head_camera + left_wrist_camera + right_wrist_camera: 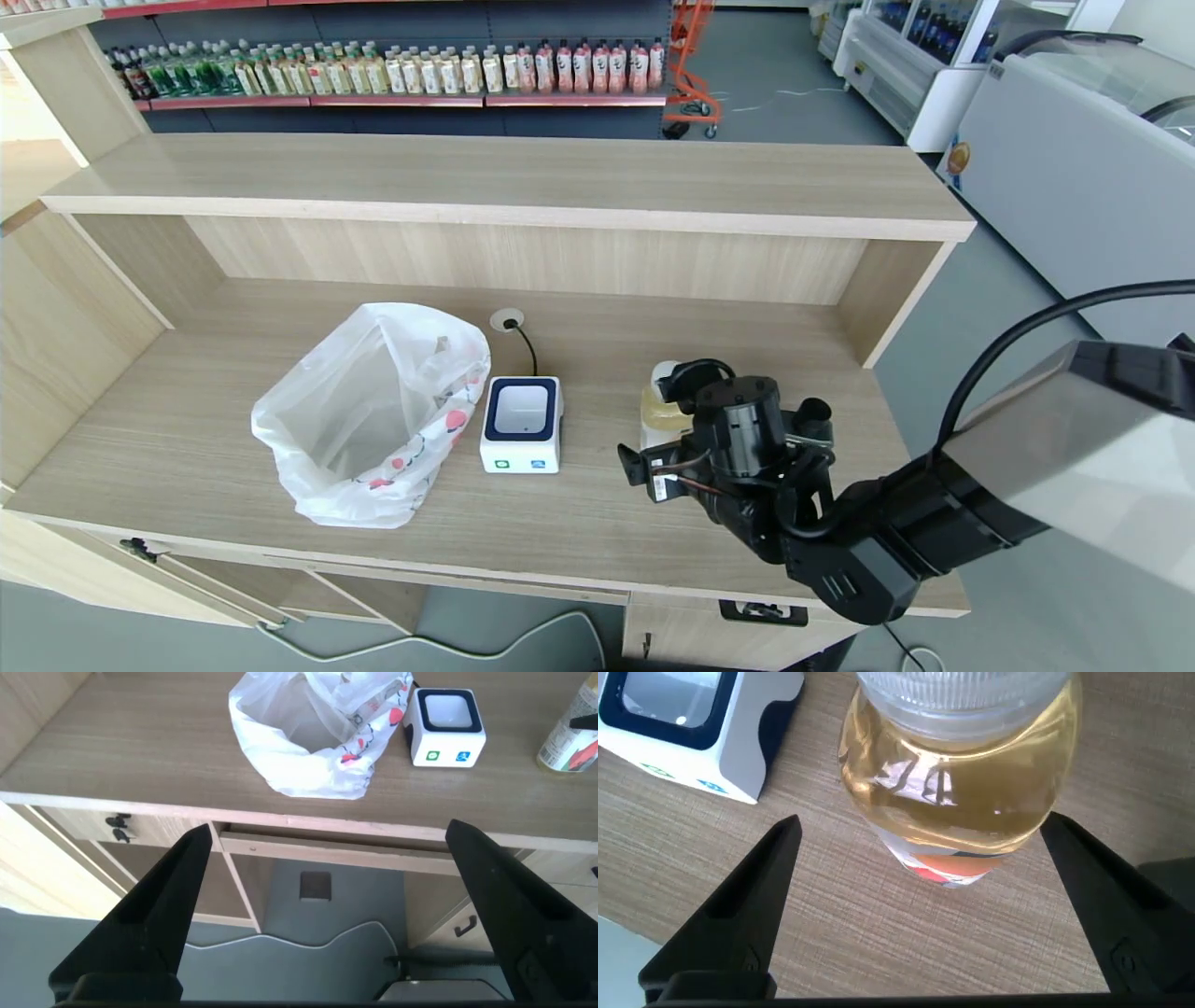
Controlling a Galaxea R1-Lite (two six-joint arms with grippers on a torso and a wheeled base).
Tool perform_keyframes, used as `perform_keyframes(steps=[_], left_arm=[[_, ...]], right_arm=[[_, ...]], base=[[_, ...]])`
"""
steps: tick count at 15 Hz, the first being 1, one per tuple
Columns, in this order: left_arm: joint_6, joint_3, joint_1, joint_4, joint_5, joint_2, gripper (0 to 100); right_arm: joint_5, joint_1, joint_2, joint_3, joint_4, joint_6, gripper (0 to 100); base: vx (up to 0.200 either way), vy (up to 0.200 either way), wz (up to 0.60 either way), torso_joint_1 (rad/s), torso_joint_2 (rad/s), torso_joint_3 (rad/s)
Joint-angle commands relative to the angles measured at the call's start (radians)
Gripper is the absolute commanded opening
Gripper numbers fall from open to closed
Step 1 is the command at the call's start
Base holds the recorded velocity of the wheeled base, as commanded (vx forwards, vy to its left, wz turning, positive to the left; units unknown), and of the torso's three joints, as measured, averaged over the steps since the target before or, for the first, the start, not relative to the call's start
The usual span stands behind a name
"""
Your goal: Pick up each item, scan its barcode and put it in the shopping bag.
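A clear bottle of amber drink (661, 407) with a pale cap stands on the wooden counter (579, 523), right of the white barcode scanner (523, 425). My right gripper (923, 831) is open, one finger on each side of the bottle (957, 775), with a clear gap on the left side only. The white plastic shopping bag (369, 420) stands open-mouthed left of the scanner. My left gripper (329, 835) is open and holds nothing. It hangs in front of the counter's edge, above the level of the counter top.
A black cable runs from the scanner to a hole in the counter (507, 321). A raised back wall and upper shelf (504, 187) bound the counter at the rear, with side panels at both ends. Drawers (327, 887) sit under the front edge.
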Motion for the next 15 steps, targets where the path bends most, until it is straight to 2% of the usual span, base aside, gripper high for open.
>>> perform_keyframes(steps=[1,15], left_arm=[[0.001,0.000,0.000,-0.001,0.000,0.000,100],[0.000,0.000,0.000,0.000,0.000,0.000,100]], right_arm=[[0.000,0.002,0.040,-0.028,-0.010,-0.021,100],[-0.003,-0.042,0.098,-0.122,-0.046,-0.084,100]], base=[[0.000,0.000,0.00,0.000,0.00,0.000],[0.000,0.000,0.00,0.000,0.00,0.000]])
